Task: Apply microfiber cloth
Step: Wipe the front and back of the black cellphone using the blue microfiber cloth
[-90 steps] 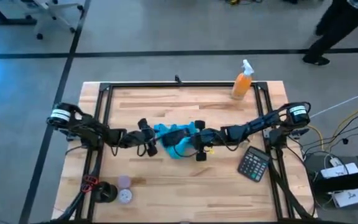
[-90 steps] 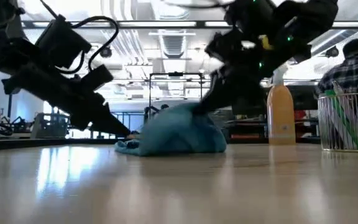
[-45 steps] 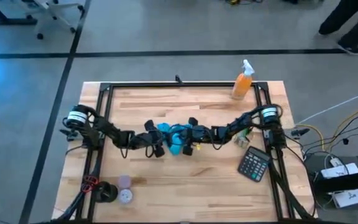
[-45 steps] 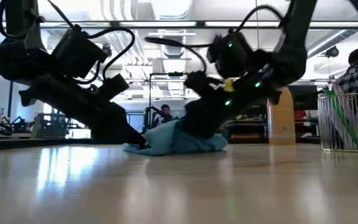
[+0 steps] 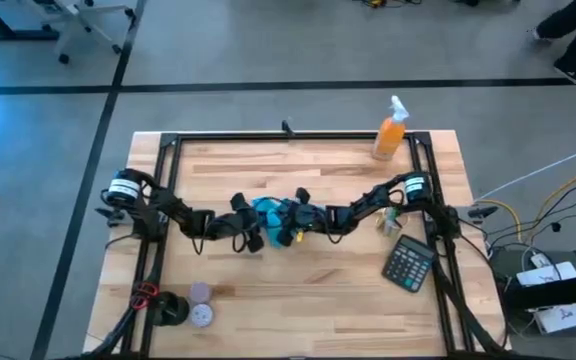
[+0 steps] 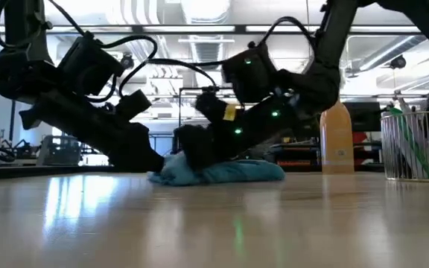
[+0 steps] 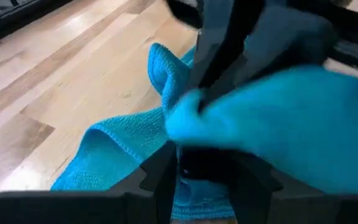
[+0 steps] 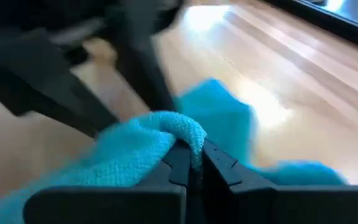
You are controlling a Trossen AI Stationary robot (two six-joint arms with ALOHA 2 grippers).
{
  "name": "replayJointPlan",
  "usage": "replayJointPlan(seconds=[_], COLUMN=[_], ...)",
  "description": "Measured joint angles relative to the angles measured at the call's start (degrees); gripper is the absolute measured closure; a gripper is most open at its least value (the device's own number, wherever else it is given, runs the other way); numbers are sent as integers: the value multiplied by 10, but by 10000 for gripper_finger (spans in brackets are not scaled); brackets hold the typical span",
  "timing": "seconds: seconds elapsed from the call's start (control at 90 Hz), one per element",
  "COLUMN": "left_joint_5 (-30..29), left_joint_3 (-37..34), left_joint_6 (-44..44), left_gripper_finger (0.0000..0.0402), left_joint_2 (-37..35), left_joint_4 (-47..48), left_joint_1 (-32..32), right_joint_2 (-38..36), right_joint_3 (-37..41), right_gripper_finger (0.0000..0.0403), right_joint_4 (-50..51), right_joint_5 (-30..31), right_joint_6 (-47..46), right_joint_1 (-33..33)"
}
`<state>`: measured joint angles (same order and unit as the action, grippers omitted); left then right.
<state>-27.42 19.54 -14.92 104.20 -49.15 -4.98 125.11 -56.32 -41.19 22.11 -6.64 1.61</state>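
The turquoise microfiber cloth (image 5: 271, 213) lies bunched at the table's middle, its underside on the wood (image 6: 226, 172). My left gripper (image 5: 252, 228) comes in from the left and sits low at the cloth's left end, fingers close together with cloth between them (image 7: 194, 200). My right gripper (image 5: 289, 222) reaches in from the right, low over the cloth, and is shut on a raised fold. The phone is hidden. My left gripper has the cloth's left end (image 7: 194, 200) between its two fingers, coming slanting down from the table's left. Something dark sits between the fingers above the cloth; what it is I cannot tell. That end stays down on the table. My right gripper pinches a raised fold of the cloth (image 8: 188, 132) between its two fingers (image 8: 219, 163), more than one layer. It comes slanting down from the table's right. The fold arches over the fingertips, and the remaining cloth lies on the table.
An orange spray bottle (image 5: 391, 130) stands at the far right and a calculator (image 5: 409, 263) lies at the near right. Round lids (image 5: 200, 314) sit at the near left. A wire basket of pens (image 6: 415, 145) stands right. Black frame rails (image 5: 288, 137) border the table.
My right gripper has gone down and toward the table's left, taking the cloth's top fold with it. The cloth has dropped from a tall mound to a low, flatter heap. My left gripper has shifted a little toward the table's right and stays at the cloth's left end.
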Motion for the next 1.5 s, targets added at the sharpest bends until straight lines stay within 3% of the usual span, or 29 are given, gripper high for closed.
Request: replayJointPlan(seconds=[0.256,0.533,0.911,1.256,1.5], left_joint_5=[-2,-5,-12,-7,-3], left_joint_3=[-7,-8,-11,-11,-12], left_joint_6=[-22,-22,-21,-8,13], left_gripper_finger=[282,286,285,297,290], left_joint_2=[0,0,0,0,-5], left_joint_4=[-3,-3,-2,2,-2], left_joint_1=[-1,-2,-2,-2,-1], right_joint_2=[-64,-104,-109,-205,-205], right_joint_3=[96,170,179,183,158], right_gripper_finger=[403,403,403,403,403], right_joint_4=[2,3,7,106,81], right_joint_5=[71,97,102,48,49], right_joint_6=[-28,-37,-103,-77,-52], right_joint_1=[-2,-27,-99,-147,-147])
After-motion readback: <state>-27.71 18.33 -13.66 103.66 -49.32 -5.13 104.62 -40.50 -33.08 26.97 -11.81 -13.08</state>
